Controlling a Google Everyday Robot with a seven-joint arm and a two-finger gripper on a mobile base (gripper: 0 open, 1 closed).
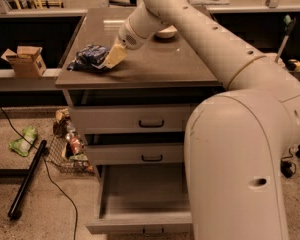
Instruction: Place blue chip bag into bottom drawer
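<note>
The blue chip bag (86, 57) lies crumpled near the front left corner of the brown cabinet top (160, 59). My gripper (111, 57) is down at the bag's right side, touching or almost touching it. The arm reaches in from the right across the top. The bottom drawer (140, 201) is pulled out below, and its grey inside shows nothing in it. The two drawers above it are closed.
A white bowl (165, 32) sits on the top behind the arm. A cardboard box (25, 60) rests on a ledge at left. On the floor at left are a green packet (22, 140), a wire basket of snacks (70, 151), a black pole (27, 179) and a cable.
</note>
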